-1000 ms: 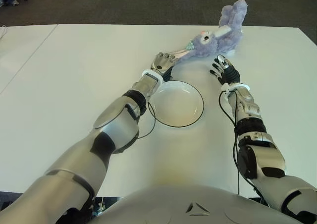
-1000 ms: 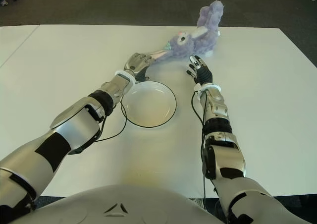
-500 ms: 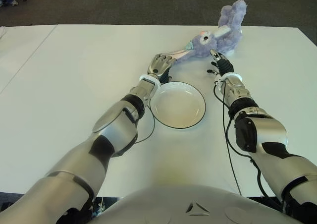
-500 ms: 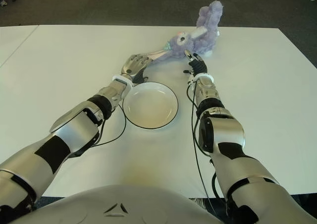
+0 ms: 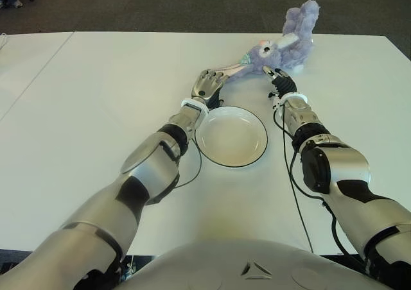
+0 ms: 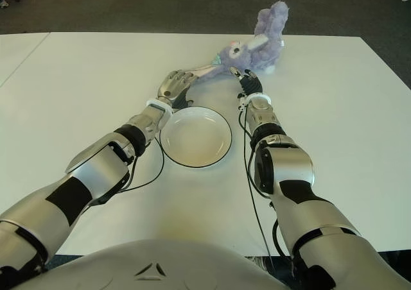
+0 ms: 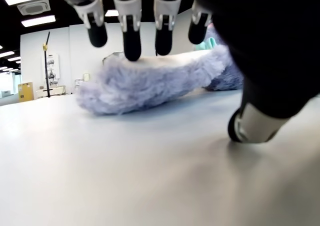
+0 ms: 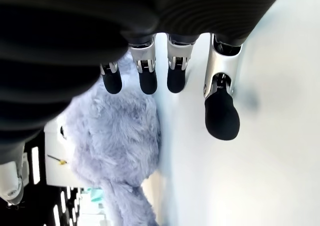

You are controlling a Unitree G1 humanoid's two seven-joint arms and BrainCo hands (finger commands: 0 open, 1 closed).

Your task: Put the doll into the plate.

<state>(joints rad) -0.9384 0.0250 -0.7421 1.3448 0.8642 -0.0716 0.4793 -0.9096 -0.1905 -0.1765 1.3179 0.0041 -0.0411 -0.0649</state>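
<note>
Doll [image 5: 282,46] lies at the table's [image 5: 96,97] far side, beyond the empty plate [image 5: 231,136]. Left hand [image 5: 209,81] spreads its fingers [image 7: 131,46] over one long ear; right hand [image 5: 280,81], fingers relaxed, sits just beside the body, holding nothing.

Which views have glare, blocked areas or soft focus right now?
Left wrist view: ceiling lights blow out at the top, the dark palm blocks one side, and the doll looks soft. Right wrist view: the palm blacks out a large band; the fingers are sharp against the pale table. Eye views: evenly lit, only faint shadows.
</note>
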